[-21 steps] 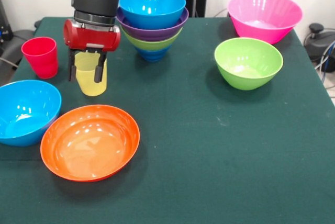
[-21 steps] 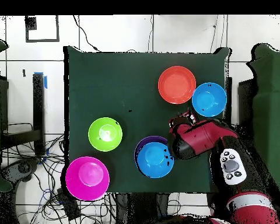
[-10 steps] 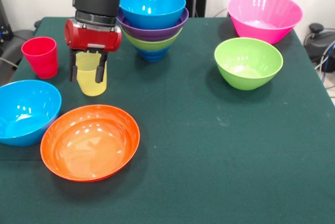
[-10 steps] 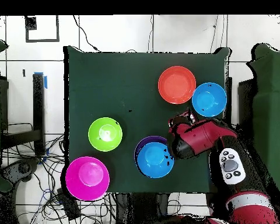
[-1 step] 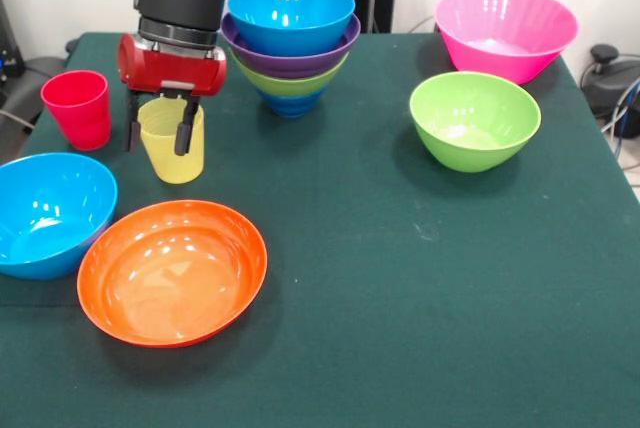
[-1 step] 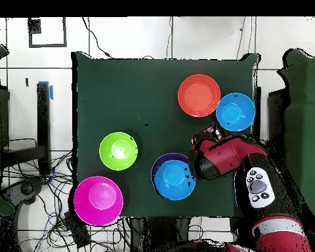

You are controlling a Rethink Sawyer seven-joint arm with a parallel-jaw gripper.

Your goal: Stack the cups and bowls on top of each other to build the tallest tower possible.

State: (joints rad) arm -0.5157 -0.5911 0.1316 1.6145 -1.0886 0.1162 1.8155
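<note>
Front view gives me the red cup and a light blue bowl to one side of my pincer, the orange bowl nearer the camera, and the tower close on the other side. Its fingers stand apart in front of the yellow cup, which sits upright on the table; whether they touch it I cannot tell.
</note>
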